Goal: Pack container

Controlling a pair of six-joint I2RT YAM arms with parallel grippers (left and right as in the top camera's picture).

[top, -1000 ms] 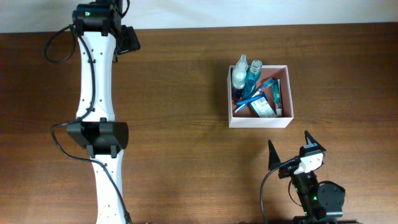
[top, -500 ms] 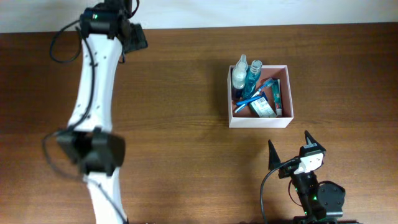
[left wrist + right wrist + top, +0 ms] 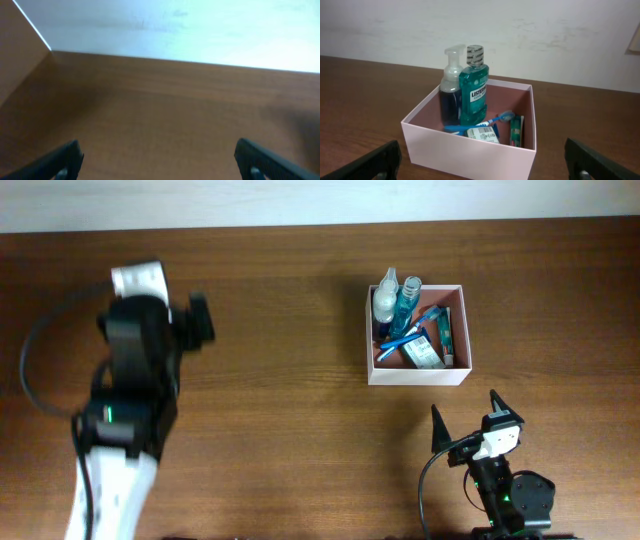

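The container (image 3: 417, 373) is a square white-walled box with a reddish-pink inside, at the table's right middle. It holds a foam pump bottle (image 3: 385, 298), a teal mouthwash bottle (image 3: 407, 297), a blue toothbrush (image 3: 405, 335), a green tube (image 3: 445, 333) and a small labelled packet (image 3: 422, 355). It also shows in the right wrist view (image 3: 470, 152), with the mouthwash bottle (image 3: 473, 92) upright. My right gripper (image 3: 465, 420) is open and empty, just in front of the container. My left gripper (image 3: 160, 160) is open and empty over bare table at the far left.
The left arm (image 3: 130, 400) stands over the table's left side, blurred. A white wall (image 3: 175, 25) runs along the table's back edge. The right arm's base (image 3: 510, 495) sits at the front edge.
The left arm has pulled back from the far back edge toward the front left, its gripper coming nearer. The right arm and the container have not moved.
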